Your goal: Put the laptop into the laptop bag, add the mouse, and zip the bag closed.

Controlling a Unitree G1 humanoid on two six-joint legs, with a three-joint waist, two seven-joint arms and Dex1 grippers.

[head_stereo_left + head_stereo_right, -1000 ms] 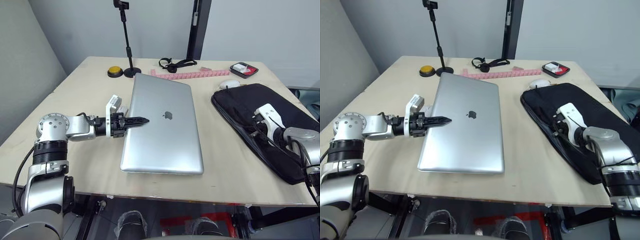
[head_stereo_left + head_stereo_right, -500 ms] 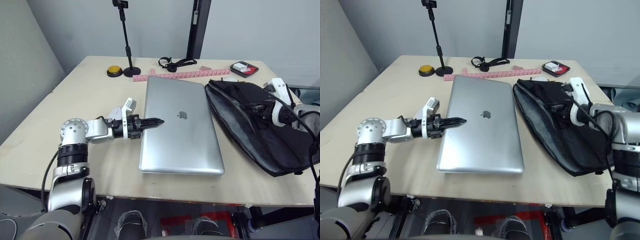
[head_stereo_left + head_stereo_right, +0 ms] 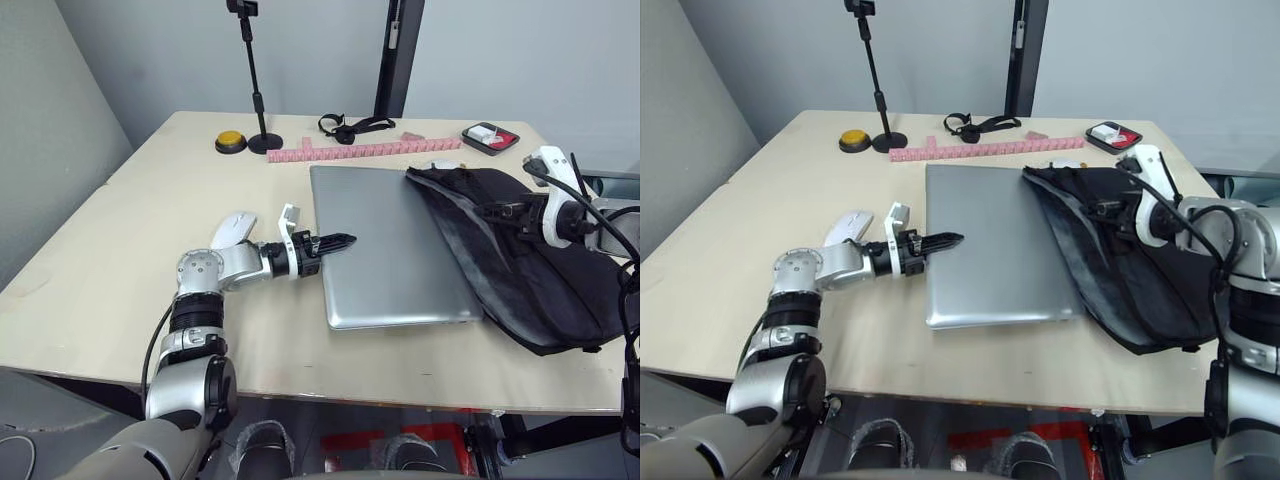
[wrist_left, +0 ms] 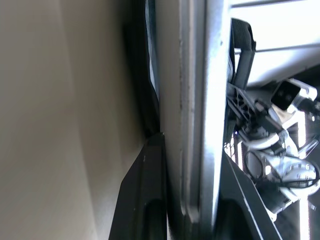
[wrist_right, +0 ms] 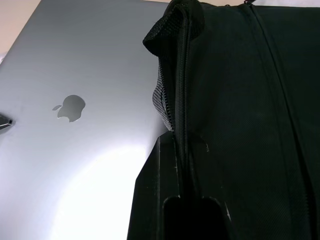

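The step in hand looks like the first one, sliding the laptop (image 3: 400,245) into the laptop bag (image 3: 540,270). The left end effector (image 3: 340,241) is clamped on the laptop's near-left edge, one finger above the lid and one below, as the left wrist view shows. Across from it, the right end effector (image 5: 182,170) pinches the bag's upper flap by its zipper edge and holds it lifted, so the mouth gapes toward the laptop, whose far-right corner already sits under the raised flap. The next move probably calls for a steady push away from the left end effector toward the right one, with the flap kept high so the slab's edge does not catch on the zipper. The mouse (image 3: 233,230) lies on the desk (image 3: 140,210) just behind the left end effector, near its wrist. Bare desk lies on the near side of the laptop; a pink strip (image 3: 365,151) lies just beyond the laptop's far edge.
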